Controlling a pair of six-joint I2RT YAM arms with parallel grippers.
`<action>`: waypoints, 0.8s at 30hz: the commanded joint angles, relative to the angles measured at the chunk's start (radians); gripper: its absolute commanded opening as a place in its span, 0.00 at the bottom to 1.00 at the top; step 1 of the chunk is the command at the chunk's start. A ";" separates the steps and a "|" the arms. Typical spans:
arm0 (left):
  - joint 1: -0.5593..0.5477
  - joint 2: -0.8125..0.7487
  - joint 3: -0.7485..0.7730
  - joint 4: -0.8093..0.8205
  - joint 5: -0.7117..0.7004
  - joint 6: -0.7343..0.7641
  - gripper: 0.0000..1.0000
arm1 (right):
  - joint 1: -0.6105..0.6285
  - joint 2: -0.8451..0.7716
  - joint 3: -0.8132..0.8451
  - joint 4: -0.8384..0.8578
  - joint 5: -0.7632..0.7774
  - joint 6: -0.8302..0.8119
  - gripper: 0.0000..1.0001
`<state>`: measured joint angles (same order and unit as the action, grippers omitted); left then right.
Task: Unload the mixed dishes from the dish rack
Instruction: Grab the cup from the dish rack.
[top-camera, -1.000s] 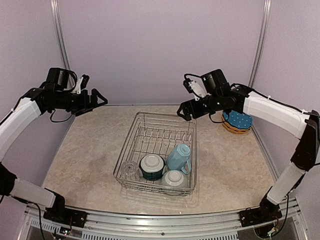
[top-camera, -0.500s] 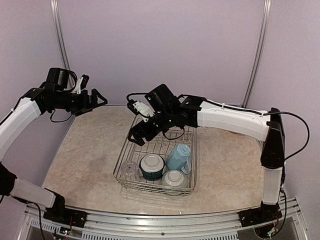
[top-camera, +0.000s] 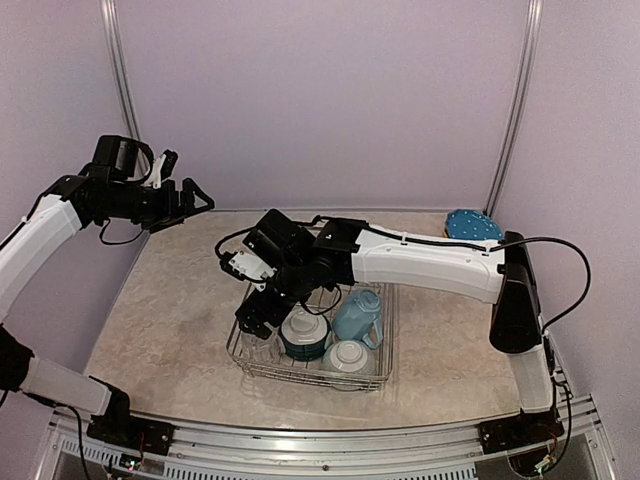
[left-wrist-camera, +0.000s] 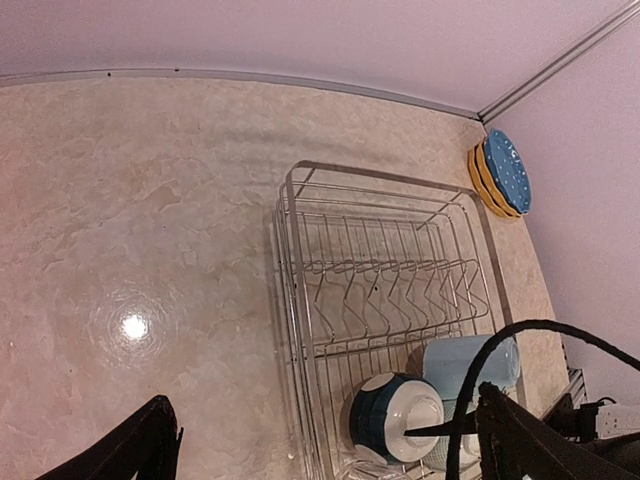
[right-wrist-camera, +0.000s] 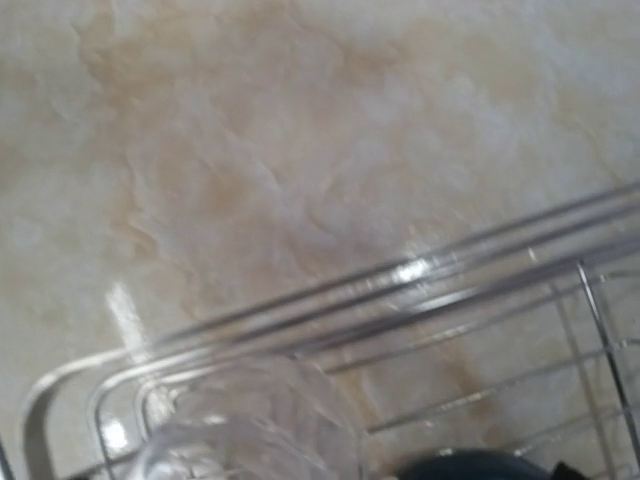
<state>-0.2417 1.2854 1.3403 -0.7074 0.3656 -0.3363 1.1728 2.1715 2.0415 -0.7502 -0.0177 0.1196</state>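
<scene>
The dish rack (top-camera: 322, 268) stands mid-table, and its prongs (left-wrist-camera: 385, 285) hold nothing. At its near end lie a teal bowl (top-camera: 303, 331), a light blue mug (top-camera: 358, 314) and a pale bowl (top-camera: 348, 357). My right gripper (top-camera: 254, 316) hangs low over the rack's near left corner, its dark fingers spread and open. Just below it, blurred, is the clear glass (right-wrist-camera: 250, 432); my own fingers stay outside the right wrist view. The blue plate (top-camera: 473, 224) rests on yellow-orange plates (left-wrist-camera: 483, 178) at the back right. My left gripper (top-camera: 196, 197) is open and high at the far left.
The right arm (top-camera: 420, 262) stretches across the back half of the rack. A black cable (left-wrist-camera: 470, 390) crosses the left wrist view over the mug (left-wrist-camera: 462, 362). Walls close the back and both sides. Marbled tabletop (top-camera: 170, 300) lies left of the rack.
The right arm swung left from beside the plates, across the rack, and came down over the near left corner by the glass. The left arm did not move.
</scene>
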 joint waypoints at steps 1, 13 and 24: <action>0.006 0.008 0.022 -0.015 -0.010 0.002 0.99 | 0.016 0.023 -0.032 -0.042 0.038 -0.010 0.97; 0.006 0.026 0.025 -0.017 -0.003 0.000 0.99 | 0.038 0.049 -0.023 -0.003 0.019 0.000 0.99; 0.006 0.023 0.024 -0.017 -0.002 0.002 0.99 | 0.056 0.109 0.017 -0.064 0.115 0.005 0.96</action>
<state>-0.2417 1.3067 1.3437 -0.7109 0.3626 -0.3367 1.2190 2.2517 2.0319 -0.7753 0.0380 0.1207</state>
